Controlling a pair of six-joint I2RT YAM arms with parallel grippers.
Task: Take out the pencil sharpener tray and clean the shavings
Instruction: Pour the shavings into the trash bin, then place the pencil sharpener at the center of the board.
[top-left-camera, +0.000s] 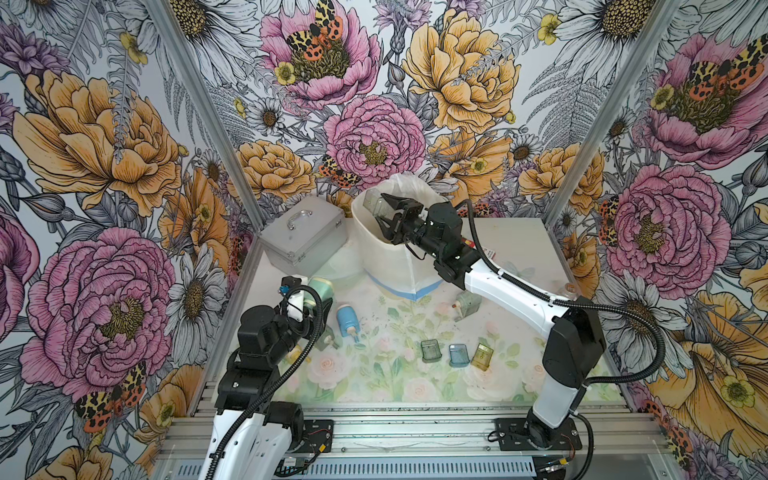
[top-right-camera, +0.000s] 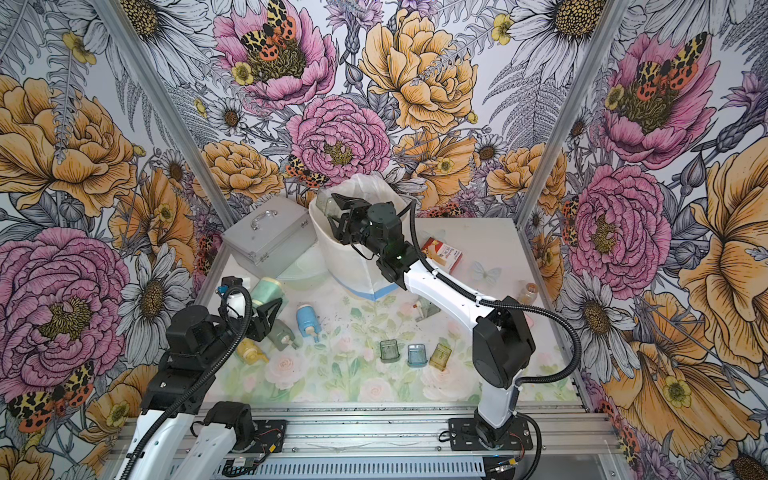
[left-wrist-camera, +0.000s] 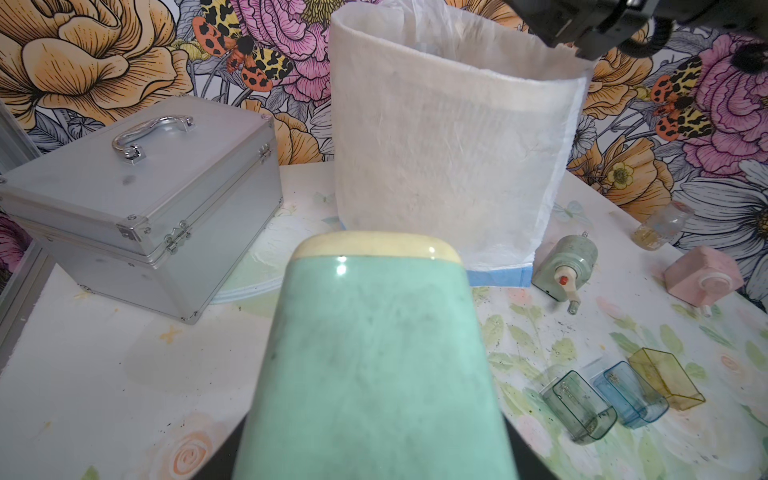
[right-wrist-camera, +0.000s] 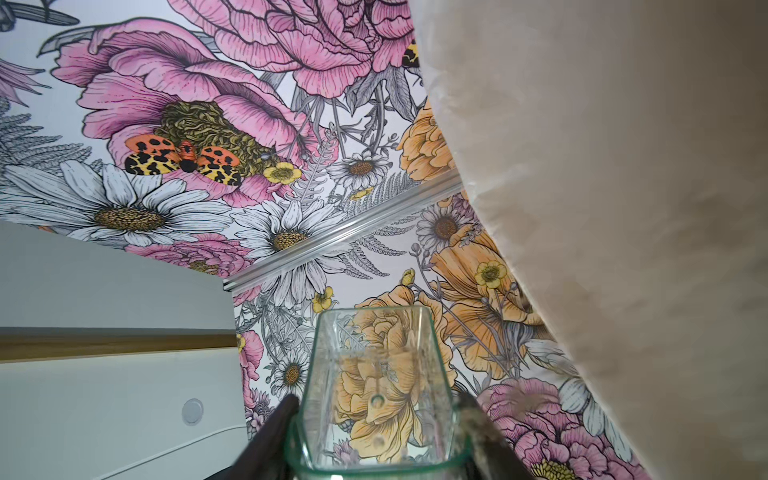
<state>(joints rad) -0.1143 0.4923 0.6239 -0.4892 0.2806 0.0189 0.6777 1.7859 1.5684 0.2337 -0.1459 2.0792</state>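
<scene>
Currently the right gripper (top-left-camera: 382, 214) is closed on a clear tray (top-left-camera: 372, 203), with one finger on each long side, as the right wrist view shows (right-wrist-camera: 378, 395). It holds this tray in the air over the open mouth of the white bag (top-left-camera: 390, 257), which stands at the back of the desk (top-left-camera: 519, 249) just beside a metal case (top-left-camera: 303, 237). The left gripper (top-right-camera: 272, 305) is clamped on a mint-green pencil sharpener (top-right-camera: 266, 291) with a cream-coloured end. This sharpener is lifted above the left part of the desk and fills the middle of the left wrist view (left-wrist-camera: 374, 353). The shavings (top-left-camera: 374, 320) lie as small dark flecks scattered over the flower-printed surface in the middle of the desk, between the bag and a row of three other trays. These are a green tray (top-left-camera: 430, 351), a blue tray (top-left-camera: 458, 355) and a yellow tray (top-left-camera: 482, 355), lying side by side near the front, and a few flecks also show inside the green one (left-wrist-camera: 582, 407). A blue sharpener (top-left-camera: 345, 320) lies on its side near the left gripper, a grey-green sharpener (top-left-camera: 467, 303) lies close to the foot of the bag, and a pink sharpener (left-wrist-camera: 702, 274) lies further to the right.
</scene>
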